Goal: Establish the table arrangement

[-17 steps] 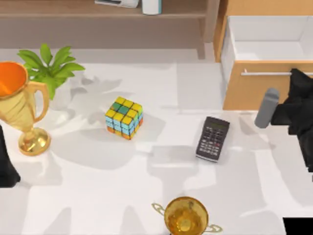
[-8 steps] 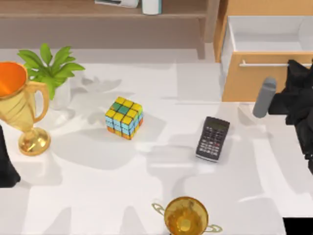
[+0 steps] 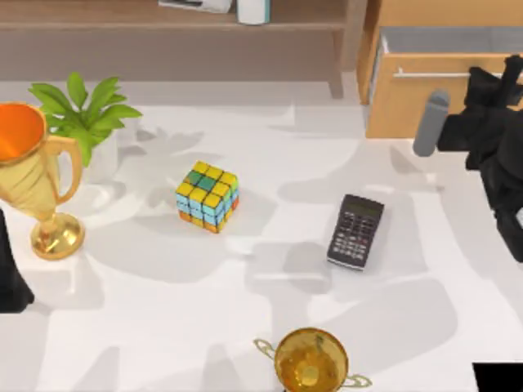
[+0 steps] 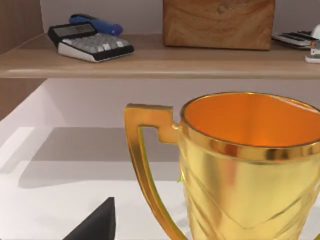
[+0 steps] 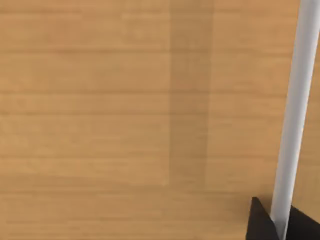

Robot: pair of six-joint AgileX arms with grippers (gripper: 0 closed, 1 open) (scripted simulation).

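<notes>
The white table [image 3: 245, 310] takes up most of the top view, spreading from the shelf at the far edge to the near edge. On it, a multicoloured puzzle cube [image 3: 207, 196] sits left of centre, and a black calculator [image 3: 356, 231] lies flat to its right, well apart from it. A tall gold trophy [image 3: 33, 184] with an orange inside stands at the left side, just beside a small green plant [image 3: 84, 110] in a pale pot. A second gold cup [image 3: 310, 361] stands at the near edge, near the middle.

At the far right, a light-wood drawer [image 3: 425, 102] with a silver bar handle [image 3: 433, 73] is pulled out only a little. The right gripper [image 5: 280, 220] is at this drawer front; in the right wrist view its two dark fingertips [image 5: 260, 222] sit on either side of the handle [image 5: 295, 115], closed narrowly around it.

The left arm [image 3: 10, 273] is parked at the left edge of the table, beside the tall trophy. The left wrist view looks past that trophy [image 4: 250, 165] to the wooden shelf [image 4: 150, 60], where another calculator [image 4: 90, 42] lies. Whether the left gripper is wide or narrow cannot be told.
</notes>
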